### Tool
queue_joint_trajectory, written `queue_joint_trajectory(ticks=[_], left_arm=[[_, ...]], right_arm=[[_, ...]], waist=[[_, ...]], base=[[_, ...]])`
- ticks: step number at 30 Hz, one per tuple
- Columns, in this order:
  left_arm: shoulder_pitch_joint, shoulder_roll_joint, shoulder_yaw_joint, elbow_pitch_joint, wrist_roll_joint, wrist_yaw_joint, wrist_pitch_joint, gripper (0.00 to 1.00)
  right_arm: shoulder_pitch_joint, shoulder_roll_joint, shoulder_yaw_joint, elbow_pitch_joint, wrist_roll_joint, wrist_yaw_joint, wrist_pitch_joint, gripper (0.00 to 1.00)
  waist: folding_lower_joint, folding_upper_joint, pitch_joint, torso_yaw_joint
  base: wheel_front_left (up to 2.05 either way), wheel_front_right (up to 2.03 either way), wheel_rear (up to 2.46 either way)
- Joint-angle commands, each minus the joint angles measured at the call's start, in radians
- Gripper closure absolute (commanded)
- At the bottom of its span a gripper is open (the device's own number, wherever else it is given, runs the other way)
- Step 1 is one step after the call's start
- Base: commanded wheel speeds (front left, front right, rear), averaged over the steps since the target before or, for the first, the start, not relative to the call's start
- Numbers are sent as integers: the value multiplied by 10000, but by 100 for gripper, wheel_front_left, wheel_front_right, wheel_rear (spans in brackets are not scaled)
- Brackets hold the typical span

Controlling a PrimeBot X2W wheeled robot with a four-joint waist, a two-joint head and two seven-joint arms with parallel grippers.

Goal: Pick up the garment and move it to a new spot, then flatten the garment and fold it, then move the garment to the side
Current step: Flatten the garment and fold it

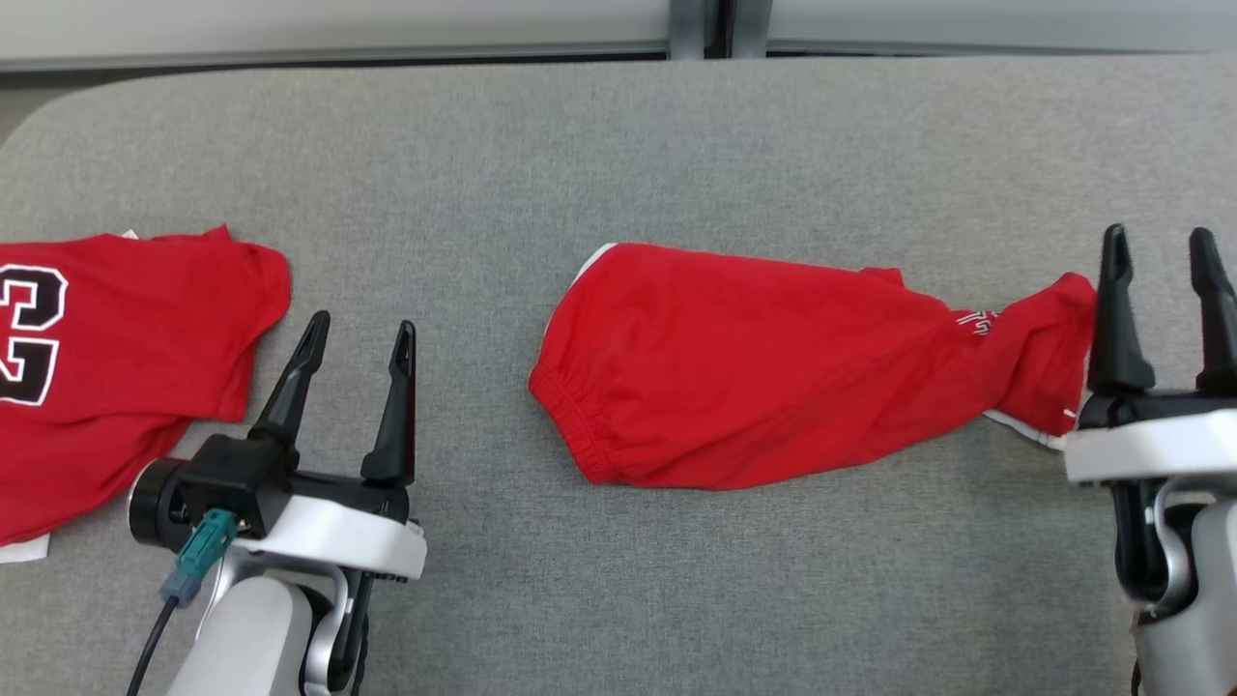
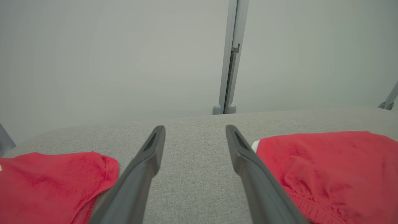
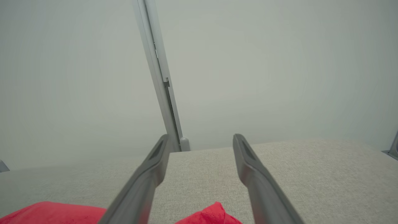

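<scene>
The garment is a pair of red shorts lying loosely flat and crumpled across the middle of the grey padded table, elastic waistband to the left. My right gripper stands open at its right end, the cloth's edge below the left finger. In the right wrist view a red corner of the garment lies low between the spread fingers of my right gripper, not pinched. My left gripper is open over bare table, left of the garment. The left wrist view has my left gripper with the garment to its right.
A second red piece, a jersey with a black-and-white number, lies at the table's left edge, just left of my left gripper; it also shows as the jersey. A pale wall with a grey post runs behind the table's far edge.
</scene>
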Motion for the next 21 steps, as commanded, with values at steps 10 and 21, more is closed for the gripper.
queue_joint_trajectory(ticks=[10, 21], left_arm=[[927, 174, 100, 68, 117, 55, -15, 0], [1357, 245, -91, -24, 55, 155, 190, 0]], right_arm=[[2169, 82, 995, -2365, -427, -1, 1002, 0], [3094, 409, 1042, -3090, -471, -1, 1675, 0]], waist=[[0, 0, -1223, -236], [0, 0, -1579, -298]], base=[[0, 0, 0], [0, 0, 0]])
